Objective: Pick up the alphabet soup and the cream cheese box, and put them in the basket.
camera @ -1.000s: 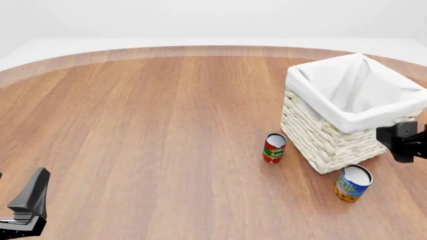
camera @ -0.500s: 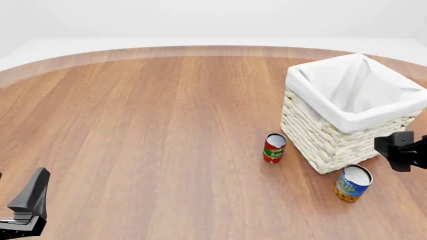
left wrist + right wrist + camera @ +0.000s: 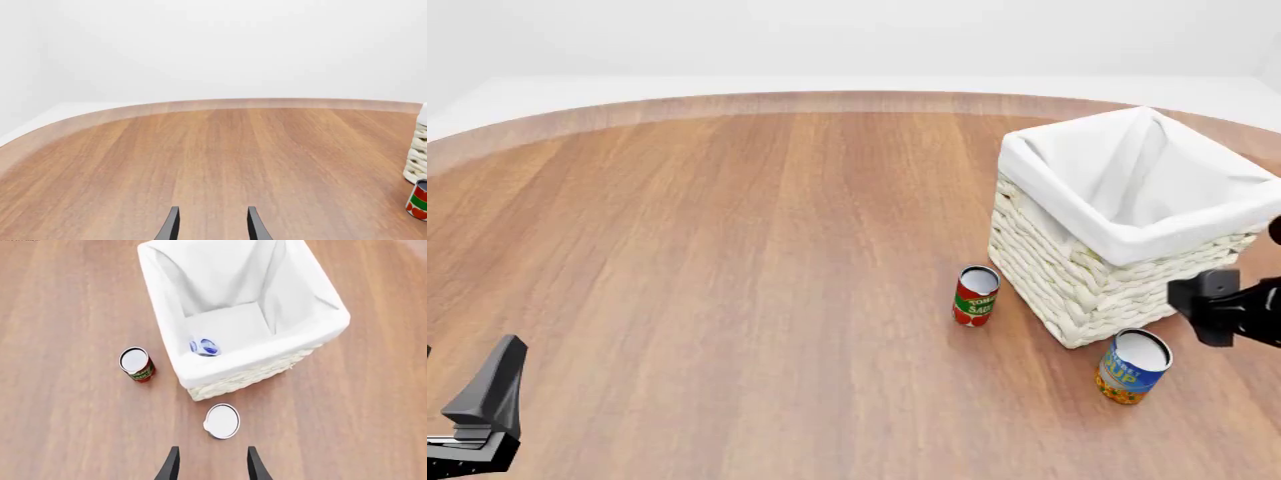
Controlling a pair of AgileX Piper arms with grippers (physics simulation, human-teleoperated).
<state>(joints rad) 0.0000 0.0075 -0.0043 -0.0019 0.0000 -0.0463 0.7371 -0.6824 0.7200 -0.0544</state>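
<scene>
The alphabet soup [image 3: 1132, 366] stands upright on the table just in front of the basket [image 3: 1054, 270]. In the right wrist view its white top [image 3: 222, 421] lies straight ahead of my open, empty right gripper [image 3: 210, 467], which hovers above it. The cream cheese box [image 3: 204, 346] lies inside the basket [image 3: 160, 325], against its near wall. In the front view my right gripper [image 3: 1212, 306] is at the right edge, beside the basket's near corner. My left gripper [image 3: 212, 227] is open and empty, low at the near left [image 3: 483, 400].
A slim red and green tomato sauce can [image 3: 974, 296] stands left of the basket, apart from it; it also shows in the right wrist view [image 3: 135, 364] and the left wrist view [image 3: 419, 200]. The round wooden table's far edge [image 3: 827, 100] curves behind.
My right gripper has moved down and slightly left in the front view, closer to the alphabet soup. The left arm and the objects have not moved.
</scene>
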